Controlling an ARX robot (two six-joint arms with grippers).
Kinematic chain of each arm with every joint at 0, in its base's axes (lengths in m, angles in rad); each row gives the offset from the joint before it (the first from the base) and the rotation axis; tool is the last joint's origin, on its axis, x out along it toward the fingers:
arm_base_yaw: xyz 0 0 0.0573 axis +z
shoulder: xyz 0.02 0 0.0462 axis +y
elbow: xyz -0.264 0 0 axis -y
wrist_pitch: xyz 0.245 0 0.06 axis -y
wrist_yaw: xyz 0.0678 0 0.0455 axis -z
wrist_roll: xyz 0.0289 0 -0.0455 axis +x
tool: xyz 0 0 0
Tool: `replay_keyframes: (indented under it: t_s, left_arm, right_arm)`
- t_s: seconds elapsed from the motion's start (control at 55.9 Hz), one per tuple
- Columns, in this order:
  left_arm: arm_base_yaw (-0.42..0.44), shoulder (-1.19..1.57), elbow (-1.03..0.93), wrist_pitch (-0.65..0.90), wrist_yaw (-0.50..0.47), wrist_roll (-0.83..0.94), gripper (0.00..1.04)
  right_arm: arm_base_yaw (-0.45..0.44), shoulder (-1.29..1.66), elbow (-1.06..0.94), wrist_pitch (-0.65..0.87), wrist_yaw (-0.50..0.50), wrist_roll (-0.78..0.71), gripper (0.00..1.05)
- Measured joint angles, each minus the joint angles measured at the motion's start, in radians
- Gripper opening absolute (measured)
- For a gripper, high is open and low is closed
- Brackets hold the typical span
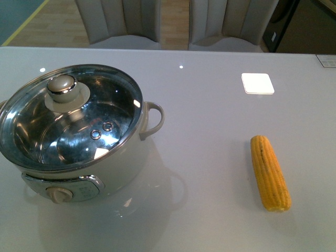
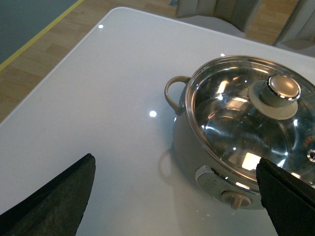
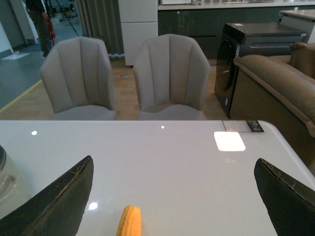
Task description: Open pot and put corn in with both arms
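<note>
We are showing the corn (image 1: 270, 173) lying on the right side of the tabletop (image 1: 210, 131), its long axis running near-to-far with the far end leaning slightly left, just ahead of the right claw (image 3: 172, 162), whose jaws are standing apart, while the left claw (image 2: 174, 162), likewise apart, is facing the lidded pot (image 1: 126, 157) at left.

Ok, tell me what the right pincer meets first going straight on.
The right pincer would probably meet a chair beyond the table first, passing above the corn and the tabletop. Depth is unclear.
</note>
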Motion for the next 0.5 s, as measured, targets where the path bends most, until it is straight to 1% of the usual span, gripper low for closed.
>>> replay_keyframes:
  t_s: [0.054,0.072,0.161,0.304,0.412,0.501]
  left_arm:
    - [0.019,0.092,0.017,0.093,0.028,0.029,0.98]
    - [0.028,0.153,0.030,0.157,0.036,0.048,0.98]
    - [0.043,0.338,0.085,0.339,0.062,0.094,0.98]
    - [0.043,0.679,0.210,0.634,0.099,0.133,0.98]
    - [0.029,0.893,0.287,0.779,0.107,0.158,0.98]
    - [0.014,1.030,0.336,0.864,0.123,0.169,0.98]
  right_arm:
    - [0.000,0.000,0.000,0.000,0.000,0.000,0.96]
    - [0.000,0.000,0.000,0.000,0.000,0.000,0.96]
    - [0.000,0.000,0.000,0.000,0.000,0.000,0.96]
    - [0.000,0.000,0.000,0.000,0.000,0.000,0.96]
    - [0.000,0.000,0.000,0.000,0.000,0.000,0.96]
    - [0.000,0.000,0.000,0.000,0.000,0.000,0.96]
